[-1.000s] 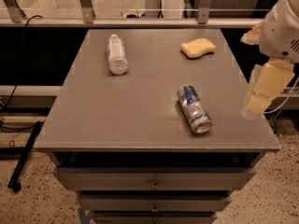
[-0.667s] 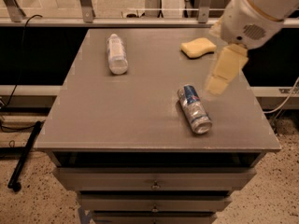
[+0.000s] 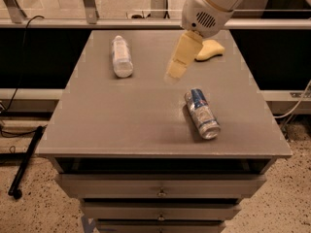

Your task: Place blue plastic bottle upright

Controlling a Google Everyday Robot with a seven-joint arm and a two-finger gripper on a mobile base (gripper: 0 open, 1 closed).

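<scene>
The blue plastic bottle (image 3: 121,56) lies on its side at the back left of the grey table (image 3: 121,120), its long axis pointing away from me. It is clear with a pale label. My gripper (image 3: 173,74) hangs above the middle of the table, to the right of the bottle and apart from it, with nothing in it. The arm comes in from the upper right.
A blue-and-silver drink can (image 3: 201,113) lies on its side at the right front of the table. A yellow sponge (image 3: 212,49) sits at the back right, partly behind the arm. Drawers are below the front edge. A black cable runs on the floor at left.
The arm has swung from beyond the table's right edge leftward to above the middle of the table. The bottle, can and sponge have not moved.
</scene>
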